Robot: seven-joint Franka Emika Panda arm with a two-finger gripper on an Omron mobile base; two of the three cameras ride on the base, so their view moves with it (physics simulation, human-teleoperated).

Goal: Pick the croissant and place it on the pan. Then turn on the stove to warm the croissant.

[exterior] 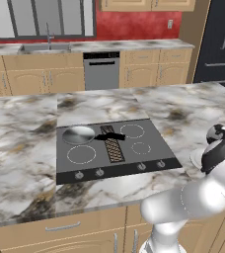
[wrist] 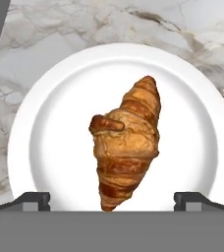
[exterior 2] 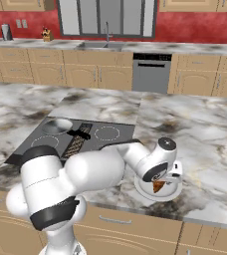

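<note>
The croissant is a brown-orange pastry lying in the middle of a round white plate. My gripper hangs straight above it, open, with one dark fingertip to each side of the pastry and nothing held. In the right base view the gripper hovers over the croissant, to the right of the stove. The silver pan sits empty on the stove's back left burner, with its black handle pointing right. In the right base view the pan is far left of the hand.
The plate stands close to the front edge of the marble island counter. Several round knobs line the stove's front. A sink and dishwasher sit on the back wall.
</note>
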